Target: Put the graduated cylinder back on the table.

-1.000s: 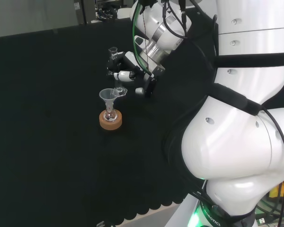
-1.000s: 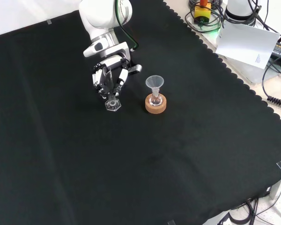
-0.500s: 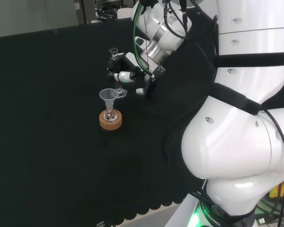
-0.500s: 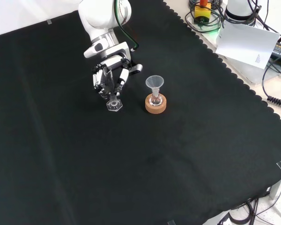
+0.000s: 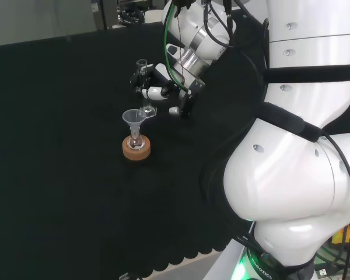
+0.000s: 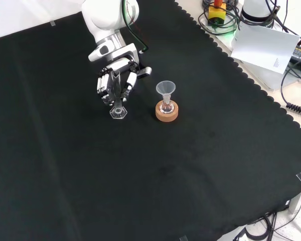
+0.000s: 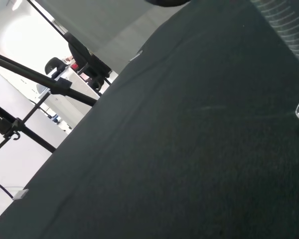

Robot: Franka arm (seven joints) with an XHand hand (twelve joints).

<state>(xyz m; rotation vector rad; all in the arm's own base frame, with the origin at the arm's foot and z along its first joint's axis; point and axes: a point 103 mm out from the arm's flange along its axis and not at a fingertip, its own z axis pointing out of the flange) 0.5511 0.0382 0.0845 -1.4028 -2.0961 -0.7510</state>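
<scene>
In the front view the hand [image 6: 114, 83] is at the left, its fingers curled around the stem of the clear glass cylinder [image 6: 118, 107], which stands upright beneath it. The cylinder's six-sided foot is at the black cloth of the worktop [image 6: 200, 165]; whether it rests on the cloth or hangs just above it cannot be told. Compared with half a second ago, hand and cylinder have shifted a little to the left and slightly up in this view, so the foot now lies farther from the cork ring [image 6: 167, 111]. That ring sits to the right, near but apart, carrying a small flask with a clear funnel [image 6: 165, 89] in its neck; none of these has moved

In the head view the hand [image 5: 153, 86] grips the cylinder [image 5: 144, 87] just behind the funnel [image 5: 133, 118] and cork ring [image 5: 135, 148], at about the same height as before
</scene>
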